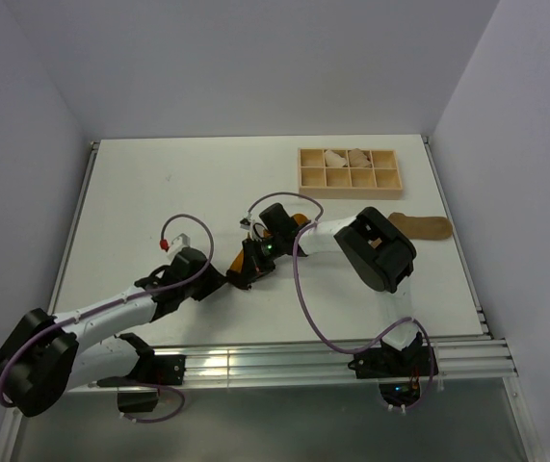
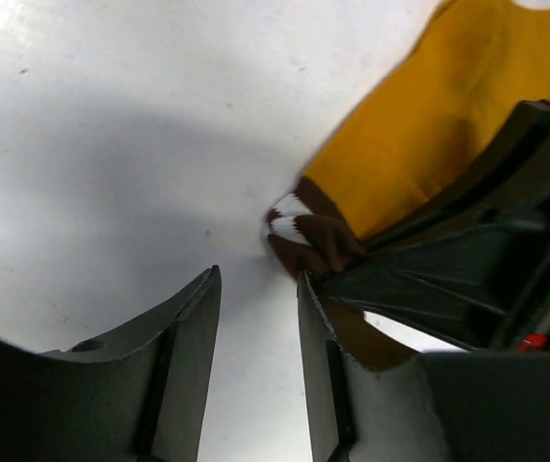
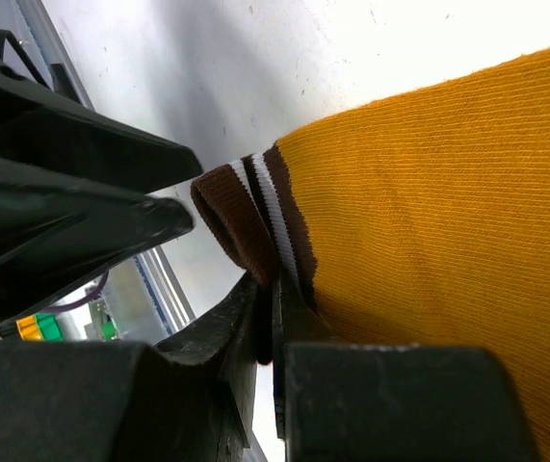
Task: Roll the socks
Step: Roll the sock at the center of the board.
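Top view: the orange sock (image 1: 243,260) lies mid-table. Its cuff end is pinched under the right claw (image 1: 248,272), and the left claw (image 1: 215,279) is just beside it at the lower left. The tan sock (image 1: 427,227) lies well apart at the right, near the right edge of the table (image 1: 159,192) and partly under the right arm's elbow. A careless swing of that elbow could push it off. Open table spreads toward the upper left, so a roll has room there. The tray (image 1: 301,168) at upper right is well apart from the work.

Left wrist view: the left claw is released, with only table between its fingers (image 2: 193,327). The striped cuff (image 2: 308,231) sits just ahead, toward centre right. The right claw crowds that cuff, so closing in could knock the two claws together.

Right wrist view: the right claw is clenched on the cuff's brown edge, a thin bite. I judge that a pull could slip it free, or drag the sock flat rather than curl it. The left claw looms near at the upper left.
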`<state>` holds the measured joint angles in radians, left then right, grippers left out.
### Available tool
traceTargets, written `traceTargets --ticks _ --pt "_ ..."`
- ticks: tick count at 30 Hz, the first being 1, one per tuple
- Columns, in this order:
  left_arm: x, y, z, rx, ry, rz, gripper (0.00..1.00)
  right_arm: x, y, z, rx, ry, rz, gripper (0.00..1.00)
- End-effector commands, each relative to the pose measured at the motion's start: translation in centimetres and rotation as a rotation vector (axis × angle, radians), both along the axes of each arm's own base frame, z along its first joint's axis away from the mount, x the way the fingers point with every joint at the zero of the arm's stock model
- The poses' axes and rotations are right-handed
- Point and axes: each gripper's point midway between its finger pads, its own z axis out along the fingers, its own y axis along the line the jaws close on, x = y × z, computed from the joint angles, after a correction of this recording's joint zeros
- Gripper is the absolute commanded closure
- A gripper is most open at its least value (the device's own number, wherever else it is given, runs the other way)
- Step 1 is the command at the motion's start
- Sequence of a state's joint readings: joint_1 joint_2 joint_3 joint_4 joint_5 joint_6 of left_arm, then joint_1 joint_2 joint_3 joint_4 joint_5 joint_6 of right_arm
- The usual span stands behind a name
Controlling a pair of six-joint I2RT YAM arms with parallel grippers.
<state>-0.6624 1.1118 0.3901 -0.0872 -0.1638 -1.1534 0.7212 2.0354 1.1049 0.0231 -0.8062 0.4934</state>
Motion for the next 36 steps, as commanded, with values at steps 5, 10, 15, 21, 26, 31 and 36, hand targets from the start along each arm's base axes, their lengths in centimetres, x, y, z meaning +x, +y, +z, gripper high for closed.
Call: traceTargets --ticks 5,10,15,21,26,31,36 --pt "1.1 -1.0 0.3 -0.052 -0.037 0.022 0.63 0.0 -0.5 -1.6 -0.032 0.004 -0.015 0.98" --pt "1.6 -1.4 0.7 -0.072 -0.068 0.017 0.68 -0.1 -0.5 -1.7 -0.030 0.010 -0.015 0.98" --pt "2.1 -1.6 0.7 -0.067 -0.079 0.018 0.70 0.0 -0.5 -1.8 -0.030 0.009 -0.013 0.98" --pt "2.6 -2.0 0.4 -0.062 -0.071 0.017 0.71 0.0 -0.5 -1.8 -0.030 0.008 -0.012 0.98" --pt "3.0 -2.4 0.9 -0.071 -0.077 0.013 0.70 -0.1 -0.5 -1.8 -0.030 0.012 -0.010 0.98" --pt "3.3 -2.3 1.9 -0.081 -0.104 0.019 0.68 -0.1 -0.5 -1.9 -0.035 0.014 -0.010 0.98" --pt "3.2 -2.0 2.0 -0.088 -0.109 0.036 0.67 -0.1 -0.4 -2.1 -0.035 0.018 -0.007 0.98"
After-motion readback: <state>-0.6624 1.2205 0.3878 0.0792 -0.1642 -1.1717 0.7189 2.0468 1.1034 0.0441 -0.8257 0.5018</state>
